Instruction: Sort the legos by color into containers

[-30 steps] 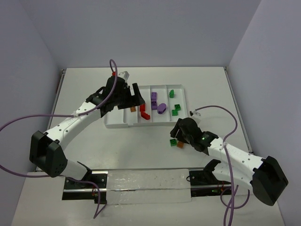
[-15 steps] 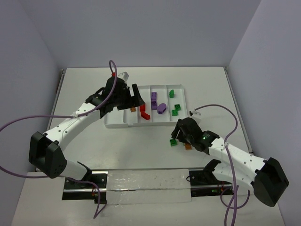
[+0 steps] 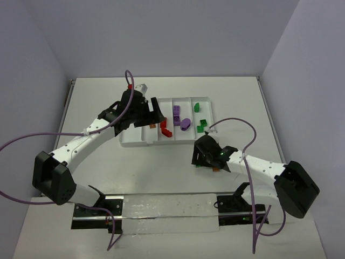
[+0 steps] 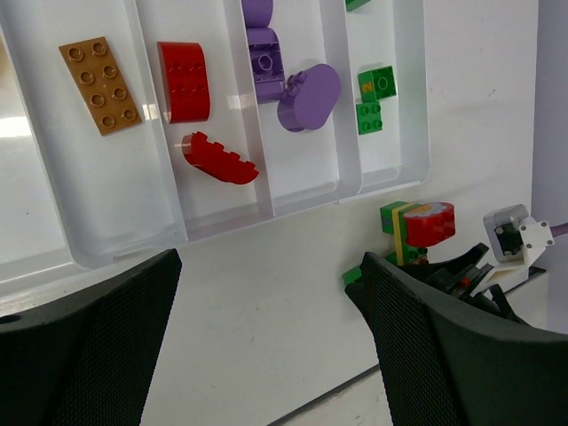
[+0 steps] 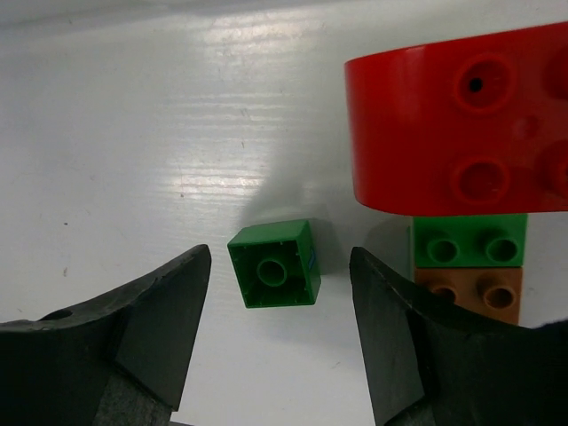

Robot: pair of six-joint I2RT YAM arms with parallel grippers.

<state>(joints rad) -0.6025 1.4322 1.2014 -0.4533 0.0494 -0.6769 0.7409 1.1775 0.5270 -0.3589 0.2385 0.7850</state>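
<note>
Jaws wide on both: right gripper [image 5: 277,259] straddles a loose green brick [image 5: 273,264] on the near side of the tray [image 4: 302,206], placed to pinch it; left gripper [image 4: 266,311] hovers empty above that tray.

Legible no.: yellow 2 on a green brick in the tray; tiny blue mark on green brick [image 5: 272,274] unreadable.
</note>
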